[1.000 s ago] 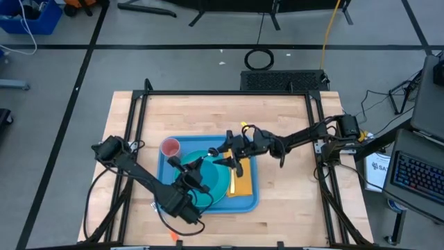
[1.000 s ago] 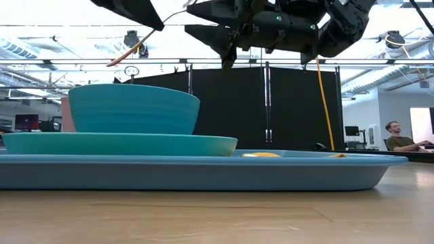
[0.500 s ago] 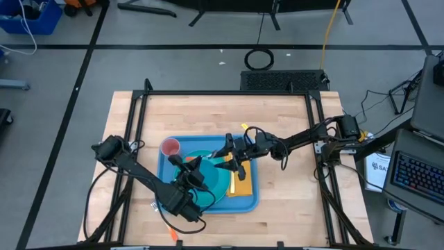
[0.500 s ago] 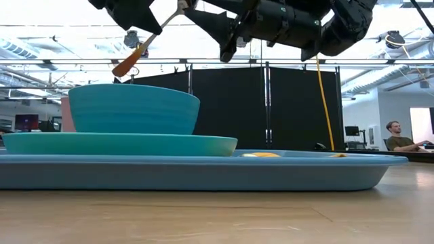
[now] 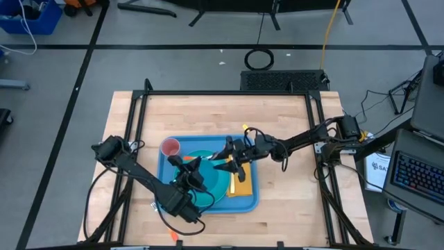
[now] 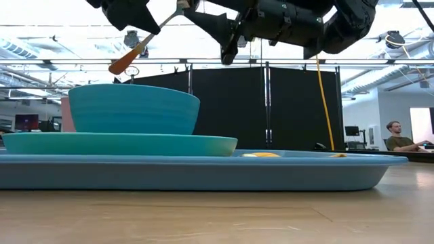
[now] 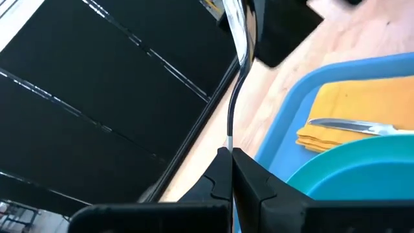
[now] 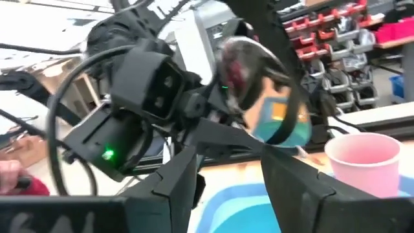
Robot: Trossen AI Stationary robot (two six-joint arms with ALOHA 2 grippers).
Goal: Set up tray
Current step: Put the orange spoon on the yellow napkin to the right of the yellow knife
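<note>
The blue tray [image 5: 251,201] lies flat mid-table and carries a cyan plate [image 6: 122,144] with a cyan bowl [image 6: 132,108] standing on it. It also carries a pink cup [image 5: 170,146] and a yellow napkin [image 5: 241,186] with a knife [image 7: 349,126] lying across it. My left gripper [image 5: 196,164] hovers over the plate, shut on a spoon with an orange handle [image 6: 125,64]. My right gripper [image 5: 223,158] is open and faces it over the tray. Its fingers are below the spoon's bowl [image 8: 249,71], and I see no touch. My left gripper [image 7: 231,155] pinches the spoon's thin metal neck [image 7: 231,133] between its two fingers. The spoon is lifted clear above the bowl and plate. It is tilted: the orange handle end slants down behind the fingers, and the metal bowl [image 7: 239,26] points toward my right gripper.
Bare wood lies around the tray on all sides, widest toward the table's right edge. The table's black frame rails run along its left and right edges. A person sits at a desk in the room beyond [image 6: 400,139].
My left gripper has rolled the spoon, so the orange handle end now shows its broad face above the bowl in the low view. My right gripper has shifted slightly toward the table's near edge, closer to the spoon, and has stayed open.
</note>
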